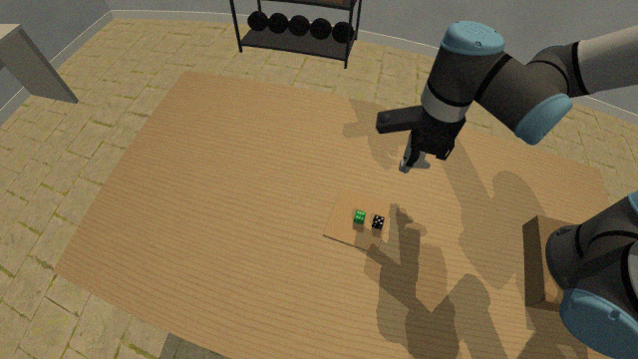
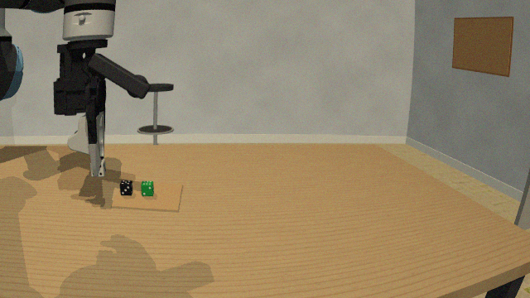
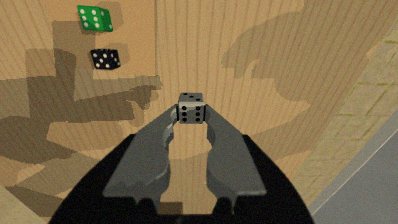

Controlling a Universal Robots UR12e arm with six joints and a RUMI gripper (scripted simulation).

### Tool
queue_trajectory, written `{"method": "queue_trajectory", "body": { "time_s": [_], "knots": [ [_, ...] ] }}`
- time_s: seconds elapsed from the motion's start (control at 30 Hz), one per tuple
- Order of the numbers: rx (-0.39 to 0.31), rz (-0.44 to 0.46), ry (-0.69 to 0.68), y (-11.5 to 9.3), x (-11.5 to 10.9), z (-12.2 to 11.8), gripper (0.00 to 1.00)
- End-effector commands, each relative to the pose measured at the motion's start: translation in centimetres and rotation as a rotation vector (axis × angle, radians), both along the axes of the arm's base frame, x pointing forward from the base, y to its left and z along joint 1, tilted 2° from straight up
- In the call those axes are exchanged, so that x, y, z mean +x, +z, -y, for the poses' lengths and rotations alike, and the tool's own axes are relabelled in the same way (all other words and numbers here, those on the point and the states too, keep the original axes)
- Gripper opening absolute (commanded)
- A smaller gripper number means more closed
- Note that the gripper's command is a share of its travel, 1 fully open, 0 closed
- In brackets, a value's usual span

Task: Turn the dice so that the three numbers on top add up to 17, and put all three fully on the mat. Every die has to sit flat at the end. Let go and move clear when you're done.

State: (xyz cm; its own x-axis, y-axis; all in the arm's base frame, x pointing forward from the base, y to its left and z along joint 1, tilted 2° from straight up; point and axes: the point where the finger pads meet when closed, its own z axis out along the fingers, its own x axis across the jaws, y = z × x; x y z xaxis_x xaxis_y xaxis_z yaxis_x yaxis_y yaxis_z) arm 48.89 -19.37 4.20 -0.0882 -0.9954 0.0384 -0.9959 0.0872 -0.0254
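Observation:
My gripper (image 3: 191, 105) is shut on a white die (image 3: 191, 108) and holds it above the table, off to one side of the mat. The gripper also shows in the top view (image 1: 410, 167) and in the exterior view (image 2: 98, 170); the die is too small to make out there. A green die (image 1: 359, 216) and a black die (image 1: 378, 221) sit side by side on the thin tan mat (image 1: 357, 225). They also show in the exterior view (image 2: 146, 188) (image 2: 126, 187) and at the upper left of the wrist view (image 3: 95, 18) (image 3: 105, 58).
A low wooden block (image 1: 540, 259) stands at the table's right by the arm's base. A rack with dark balls (image 1: 299, 25) stands on the floor behind the table. A stool (image 2: 156, 108) stands by the far wall.

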Motion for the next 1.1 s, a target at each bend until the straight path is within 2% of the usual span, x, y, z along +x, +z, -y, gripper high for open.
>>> {"method": "queue_trajectory", "body": {
  "time_s": [0.0,0.4,0.5,0.6,0.67,0.83,0.87,0.97,1.07],
  "knots": [
    [0.009,-0.009,0.0,0.9,-0.1,-0.2,0.06],
    [0.009,-0.009,-0.002,1.0,0.3,-0.4,0.06],
    [0.01,-0.008,-0.008,1.1,2.3,-1.4,0.06],
    [0.01,-0.008,-0.02,1.3,5.8,-3.6,0.06],
    [0.01,-0.008,-0.02,1.3,5.8,-3.6,0.06],
    [0.01,-0.007,-0.042,1.3,11.8,-8.6,0.06],
    [0.01,-0.007,-0.042,1.3,11.8,-8.6,0.06],
    [0.01,-0.007,-0.048,1.3,13.6,-10.4,0.06],
    [0.01,-0.007,-0.05,1.2,14.0,-10.8,0.06]
  ]
}}
